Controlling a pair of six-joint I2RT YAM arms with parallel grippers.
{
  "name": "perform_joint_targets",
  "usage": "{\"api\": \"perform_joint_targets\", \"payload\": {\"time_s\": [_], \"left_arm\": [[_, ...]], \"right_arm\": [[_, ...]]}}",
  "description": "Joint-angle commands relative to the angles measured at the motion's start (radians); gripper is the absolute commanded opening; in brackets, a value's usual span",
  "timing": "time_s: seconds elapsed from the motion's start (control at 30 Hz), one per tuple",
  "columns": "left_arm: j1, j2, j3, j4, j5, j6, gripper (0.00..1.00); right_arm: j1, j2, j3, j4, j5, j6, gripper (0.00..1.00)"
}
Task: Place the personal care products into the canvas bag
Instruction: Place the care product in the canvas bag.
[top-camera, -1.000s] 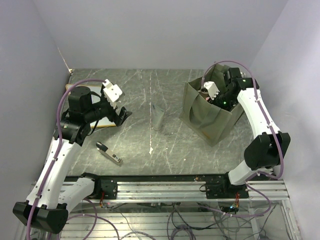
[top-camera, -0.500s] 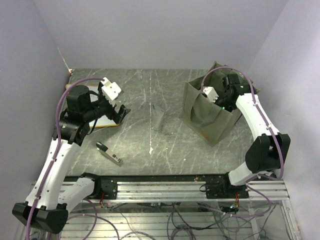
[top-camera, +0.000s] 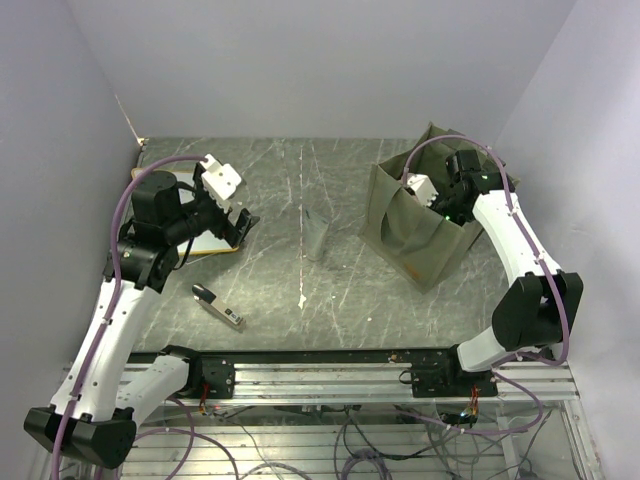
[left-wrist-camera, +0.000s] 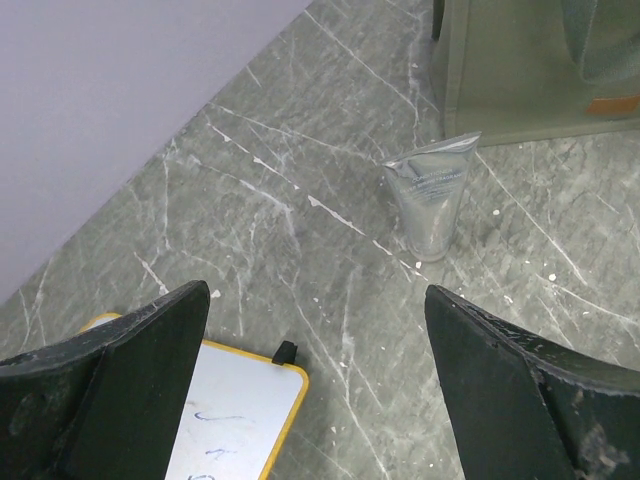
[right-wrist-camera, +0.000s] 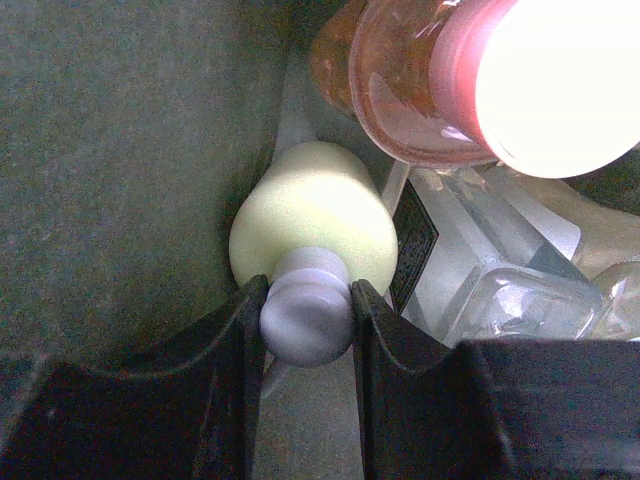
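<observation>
The olive-green canvas bag (top-camera: 420, 235) stands at the right of the table. My right gripper (right-wrist-camera: 306, 300) is down inside it, shut on the white cap of a pale yellow-green bottle (right-wrist-camera: 312, 213). Beside that bottle in the bag lie an amber bottle with a pink cap (right-wrist-camera: 440, 90) and clear bottles (right-wrist-camera: 500, 290). A translucent grey container (top-camera: 316, 238) stands upright on the table left of the bag; it also shows in the left wrist view (left-wrist-camera: 430, 195). My left gripper (top-camera: 238, 228) is open and empty, over the table's left side.
A flat white board with a yellow edge (left-wrist-camera: 230, 415) lies under my left gripper. A slim black-and-silver gadget (top-camera: 218, 306) lies near the front left. Purple walls close in on the left, back and right.
My right gripper has sunk deeper into the bag with the bottle. My left gripper has shifted slightly left and back.
</observation>
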Motion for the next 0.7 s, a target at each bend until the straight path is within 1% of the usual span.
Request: {"api": "perform_joint_targets", "payload": {"time_s": [0.0,0.1,0.17,0.3,0.37,0.5,0.67], "left_arm": [[0.010,-0.022,0.031,0.007,-0.019,0.012,1.00],[0.010,-0.024,0.032,0.008,-0.028,0.008,0.99],[0.010,-0.026,0.032,0.010,-0.034,0.000,0.99],[0.010,-0.026,0.037,0.004,-0.039,-0.005,0.99],[0.010,-0.025,0.039,-0.002,-0.042,-0.006,0.99],[0.010,-0.016,0.054,-0.031,-0.056,-0.006,0.99],[0.010,-0.023,0.066,-0.064,-0.074,0.007,0.99]], "right_arm": [[0.000,-0.050,0.030,-0.037,-0.044,0.049,0.26],[-0.001,-0.060,0.037,-0.034,-0.055,0.062,0.31],[0.000,-0.066,0.041,-0.031,-0.060,0.071,0.38],[-0.001,-0.081,0.035,-0.020,-0.071,0.087,0.45],[-0.002,-0.092,0.035,-0.015,-0.073,0.096,0.53],[-0.002,-0.124,0.044,0.010,-0.066,0.120,0.63],[-0.002,-0.149,0.060,0.030,-0.062,0.153,0.70]]}}
